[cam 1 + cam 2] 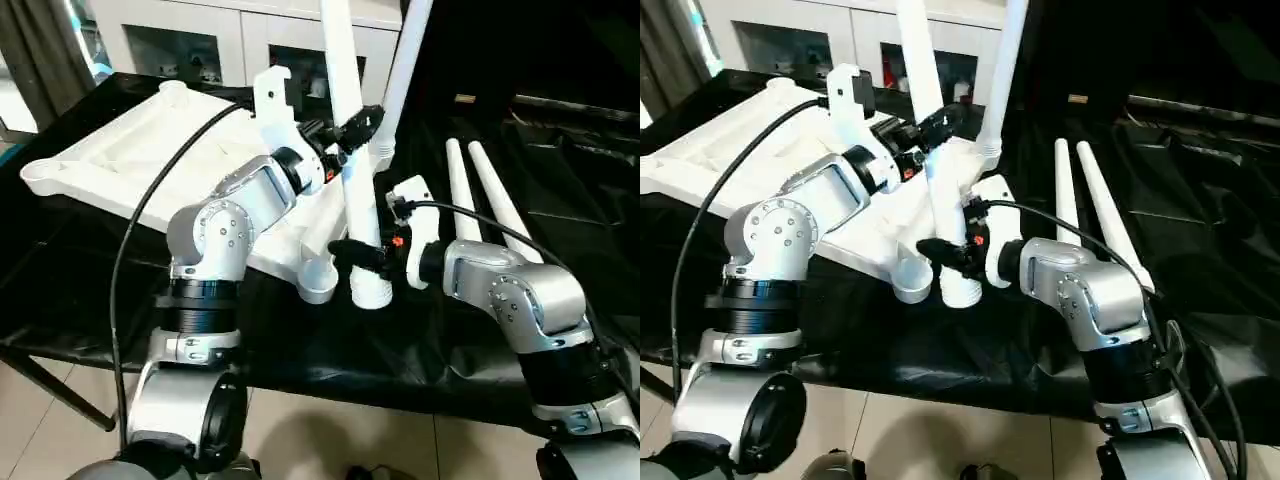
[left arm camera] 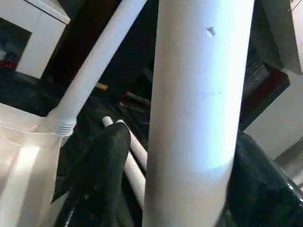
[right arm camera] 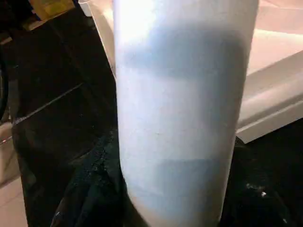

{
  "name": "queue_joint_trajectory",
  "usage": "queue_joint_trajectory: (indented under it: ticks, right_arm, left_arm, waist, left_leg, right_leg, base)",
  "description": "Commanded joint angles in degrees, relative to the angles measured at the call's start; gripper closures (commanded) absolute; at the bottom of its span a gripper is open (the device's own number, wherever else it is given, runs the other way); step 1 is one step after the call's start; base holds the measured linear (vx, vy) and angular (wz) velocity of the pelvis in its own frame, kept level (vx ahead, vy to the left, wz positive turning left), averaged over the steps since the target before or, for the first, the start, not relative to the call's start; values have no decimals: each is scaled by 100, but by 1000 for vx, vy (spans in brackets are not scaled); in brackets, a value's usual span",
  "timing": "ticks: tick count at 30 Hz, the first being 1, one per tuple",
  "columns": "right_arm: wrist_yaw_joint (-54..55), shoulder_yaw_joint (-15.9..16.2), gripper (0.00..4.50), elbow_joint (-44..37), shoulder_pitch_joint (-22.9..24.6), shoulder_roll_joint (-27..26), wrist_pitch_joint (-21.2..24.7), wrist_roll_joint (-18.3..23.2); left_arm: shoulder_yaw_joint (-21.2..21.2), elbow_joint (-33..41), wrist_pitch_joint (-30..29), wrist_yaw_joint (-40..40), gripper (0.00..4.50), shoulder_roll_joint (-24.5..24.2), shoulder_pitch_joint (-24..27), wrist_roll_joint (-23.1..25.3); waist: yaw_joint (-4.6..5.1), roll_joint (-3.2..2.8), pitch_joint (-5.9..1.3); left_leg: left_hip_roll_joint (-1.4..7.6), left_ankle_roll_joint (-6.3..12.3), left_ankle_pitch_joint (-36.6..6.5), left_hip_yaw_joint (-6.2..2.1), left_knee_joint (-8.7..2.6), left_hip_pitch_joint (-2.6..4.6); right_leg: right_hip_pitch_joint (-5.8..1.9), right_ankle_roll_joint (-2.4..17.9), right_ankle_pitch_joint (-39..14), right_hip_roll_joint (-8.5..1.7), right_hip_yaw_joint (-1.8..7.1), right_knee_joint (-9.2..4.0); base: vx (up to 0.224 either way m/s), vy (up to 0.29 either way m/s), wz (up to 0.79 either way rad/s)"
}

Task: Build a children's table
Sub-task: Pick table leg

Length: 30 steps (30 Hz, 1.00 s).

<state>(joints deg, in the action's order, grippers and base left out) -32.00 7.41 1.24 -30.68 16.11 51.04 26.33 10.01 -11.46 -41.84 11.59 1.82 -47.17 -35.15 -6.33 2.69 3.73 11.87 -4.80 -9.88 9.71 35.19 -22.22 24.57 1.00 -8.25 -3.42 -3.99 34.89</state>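
The right gripper clamps, and the left (image 1: pixel 358 124) gripper closes around, an upright leg (image 1: pixel 352 150) beside the tabletop's (image 1: pixel 130 150) near corner socket (image 1: pixel 318 283) (unseated); one leg (image 1: pixel 405 70) is fitted, two (image 1: pixel 485 195) remain.

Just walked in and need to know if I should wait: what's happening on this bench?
A humanoid robot is assembling a white children's table. The table top lies underside up on black sheeting, with one leg already standing in a far corner socket. A second leg is held upright: the left gripper is closing around it higher up, the right gripper holds it near its thick end, which sits beside the empty near corner socket, not in it. Two spare legs lie to the right.
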Motion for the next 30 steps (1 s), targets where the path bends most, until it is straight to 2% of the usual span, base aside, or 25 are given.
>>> queue_joint_trajectory:
  ticks: [1, 5, 6, 9, 12, 16, 18, 19, 21, 26, 28, 30]
  right_arm:
    - [26, -26, 259, -104, -113, 11, -94, -24]
    - [-49, -256, 259, 4, -150, -133, -112, 139]
    - [-114, -388, 203, 56, -160, -172, -59, 281]
    - [-268, -486, 183, 68, -151, -113, 19, 430]
    - [-658, -526, 147, -6, -68, 133, 84, 610]
    - [-1352, -612, 145, -156, 114, 493, 265, 956]
    - [-1515, -627, 145, -199, 162, 581, 304, 1052]
    - [-1634, -612, 145, -243, 202, 646, 315, 1101]
    - [-1866, -560, 145, -342, 276, 777, 338, 1179]
    - [-2041, -434, 145, -435, 337, 906, 353, 1236]
    - [-2045, -404, 178, -384, 336, 920, 357, 1201]
    - [-2069, -407, 181, -371, 333, 919, 369, 1225]
  left_arm:
    - [30, 106, 16, -65, 164, 38, -3, -14]
    - [61, 167, -20, -3, 197, 52, 29, -138]
    - [58, 174, -41, 47, 216, 39, 32, -156]
    - [43, 163, -75, 217, 233, -27, 25, -193]
    - [-28, 140, -253, 926, 263, -269, -28, -442]
    - [42, 144, -736, 1840, 272, -699, -107, -989]
    - [35, 175, -898, 2108, 273, -836, -116, -1117]
    - [-4, 226, -1023, 2327, 273, -948, -111, -1204]
    - [-119, 343, -1272, 2778, 273, -1174, -95, -1360]
    - [-370, 421, -1249, 3286, 273, -1385, -65, -1351]
    - [-426, 391, -1188, 3450, 273, -1425, -76, -1331]
    - [-417, 369, -1206, 3466, 273, -1421, -86, -1342]
  waist:
    - [15, 21, -470]
    - [19, 24, -471]
    - [26, 21, -470]
    - [27, 22, -466]
    - [2, 15, -472]
    - [-13, 10, -473]
    - [-15, 3, -468]
    - [-16, -25, -468]
    - [-21, -17, -463]
    - [-8, -12, -446]
    - [-13, 2, -447]
    - [-12, 0, -452]
  left_leg:
    - [50, -63, -929, -7, -376, 64]
    - [48, -55, -955, -6, -374, 68]
    - [51, -42, -972, -6, -375, 66]
    - [48, -24, -975, -4, -376, 66]
    - [48, 0, -903, 0, -373, 77]
    - [52, 14, -862, 4, -373, 74]
    - [62, 23, -867, -1, -381, 79]
    - [63, 8, -907, -3, -380, 88]
    - [68, -7, -929, 2, -384, 95]
    - [70, -52, -1021, 1, -388, 98]
    - [69, -69, -1013, 1, -387, 97]
    - [68, -85, -1015, -1, -384, 100]
  right_leg:
    - [-362, 193, -2154, -352, 194, -501]
    - [-360, 180, -2212, -356, 193, -505]
    - [-357, 219, -2192, -358, 194, -504]
    - [-362, 185, -2181, -346, 191, -507]
    - [-363, 172, -2192, -355, 198, -500]
    - [-377, 332, -2008, -355, 199, -470]
    - [-379, 433, -1955, -361, 203, -458]
    - [-373, 460, -1977, -363, 201, -456]
    - [-376, 494, -2030, -368, 209, -459]
    - [-367, 490, -2244, -373, 208, -484]
    - [-368, 445, -2340, -381, 210, -489]
    - [-365, 397, -2412, -380, 205, -496]
  base:
    - [0, 0, 0]
    - [0, 0, 0]
    - [0, 0, 0]
    - [0, 0, 0]
    - [0, 0, 0]
    - [0, 0, 0]
    - [0, 0, 0]
    - [0, 0, 0]
    - [0, 0, 0]
    - [0, 0, 0]
    - [0, 0, 0]
    - [0, 0, 0]
